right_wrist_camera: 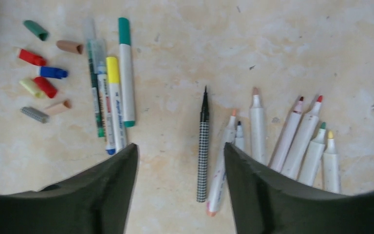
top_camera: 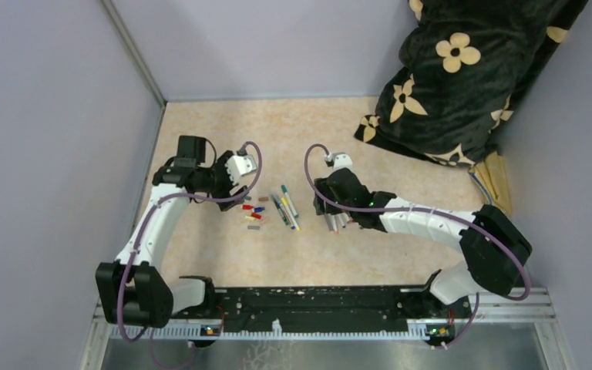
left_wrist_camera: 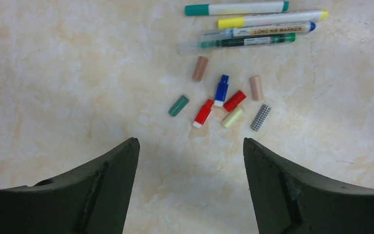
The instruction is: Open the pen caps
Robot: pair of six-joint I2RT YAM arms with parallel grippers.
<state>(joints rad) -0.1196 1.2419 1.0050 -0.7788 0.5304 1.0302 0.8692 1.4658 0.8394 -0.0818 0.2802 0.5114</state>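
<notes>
Since the four capped pens (left_wrist_camera: 253,20) are thin, stiff plastic sticks, they likely weigh next to nothing, roll readily and slip from a loose pinch on the tabletop (left_wrist_camera: 53,63); their caps probably sit on by friction, so a straight pull along the barrel should free one, while bending risks a cracked barrel. A sound hold, as I judge it, is one claw across the white barrel near its middle and the other across the coloured cap at the end. These four lie side by side, touching, just beyond the loose pen caps (left_wrist_camera: 221,90), with teal, yellow, blue and dark green ends on white or clear barrels. The pen caps already off are short scattered cylinders in red, blue, green, pale yellow, tan and a black-and-white check. Further right lies a fan of uncapped pens (right_wrist_camera: 287,136) with bare tips, a checked black pen (right_wrist_camera: 203,146) beside them. The left claw (left_wrist_camera: 191,142) hangs above the loose pen caps, jaws spread wide and empty; the right claw (right_wrist_camera: 181,146) hovers over the uncapped pens, jaws apart, gripping nothing
</notes>
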